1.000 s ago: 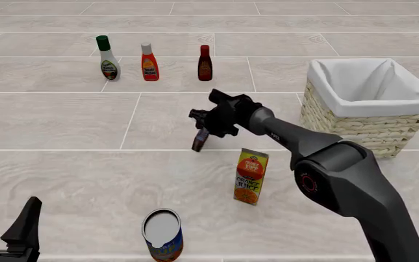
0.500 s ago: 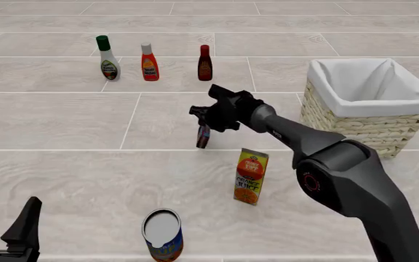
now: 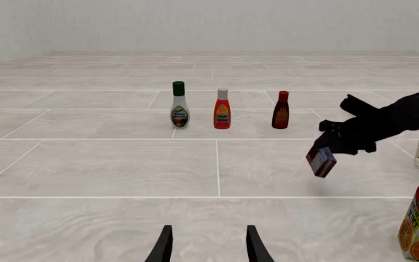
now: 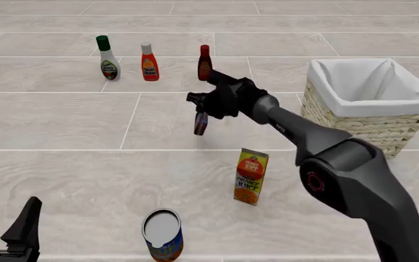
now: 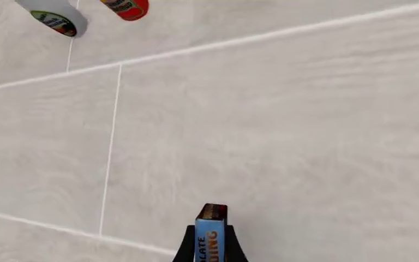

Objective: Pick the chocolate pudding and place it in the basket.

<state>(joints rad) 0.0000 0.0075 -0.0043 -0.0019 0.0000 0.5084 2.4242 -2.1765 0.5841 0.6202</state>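
My right gripper (image 4: 202,113) is shut on the chocolate pudding (image 4: 201,124), a small dark carton with a blue side, and holds it in the air above the floor, left of the basket. The pudding also shows in the left wrist view (image 3: 322,161) and between the fingers in the right wrist view (image 5: 210,237). The basket (image 4: 340,123), woven straw with a white liner, stands at the right. My left gripper (image 4: 6,229) is open and empty at the near left; its fingers (image 3: 163,245) show in the left wrist view.
A white bottle with a green cap (image 4: 107,58), a red bottle (image 4: 149,62) and a dark brown sauce bottle (image 4: 204,61) stand in a row at the back. An orange juice carton (image 4: 250,176) and a can (image 4: 163,234) stand near the front.
My right gripper has lifted the chocolate pudding higher and carried it slightly farther back. The left arm has not moved.
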